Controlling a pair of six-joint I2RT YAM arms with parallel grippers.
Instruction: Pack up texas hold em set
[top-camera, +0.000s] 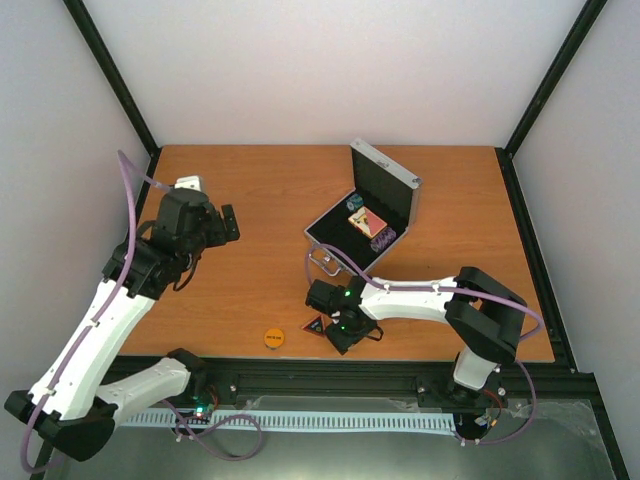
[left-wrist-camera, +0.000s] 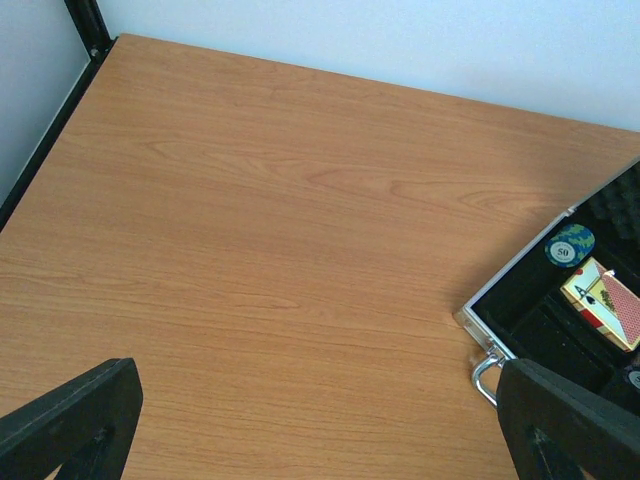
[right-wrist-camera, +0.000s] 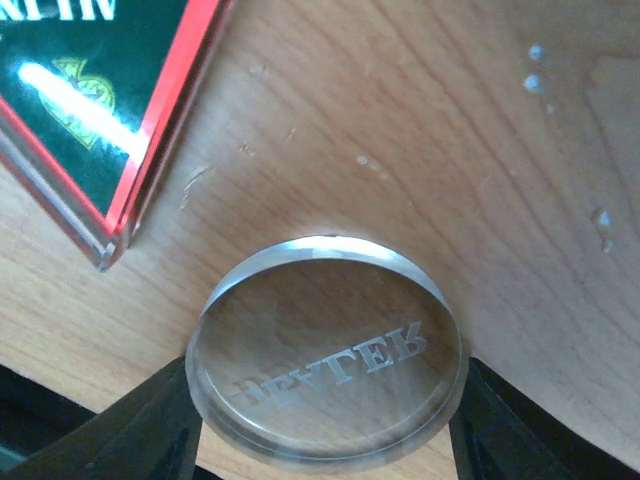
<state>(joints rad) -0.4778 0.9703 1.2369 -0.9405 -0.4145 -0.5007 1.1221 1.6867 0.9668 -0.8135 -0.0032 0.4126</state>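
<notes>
- The case (top-camera: 340, 238) lies open towards the back right of the worktop (top-camera: 250, 180), its lid (top-camera: 385, 178) standing up on the far side and its handle (top-camera: 322, 262) pointing to the near edge.
- Inside the black lining sits a card pack (top-camera: 358, 220) with a patterned back. A blue-green chip (left-wrist-camera: 570, 245) lies just beyond it, and some purplish chips (top-camera: 383, 240) lie to its right.
- The right arm reaches low over the worktop in front of the case, close to the handle.
- From its wrist view, the right fingers (right-wrist-camera: 140, 435) sit against either edge of the clear disc (right-wrist-camera: 325, 350), half closed and gripping it where it lies flat on the wood. The disc has lettering cut into it.
- The triangle (right-wrist-camera: 90, 100), black with a red border, lies just beside the clear disc with a sliver of wood between them. From above it shows at the arm's left side (top-camera: 313, 325).
- The orange disc (top-camera: 275, 337) lies alone near the front edge, a little left of the triangle and apart from it.
- The left arm is raised over the left half of the worktop, well apart from the case. The left fingers (left-wrist-camera: 70, 425) are spread as wide as they go, with nothing between them but bare wood below.
</notes>
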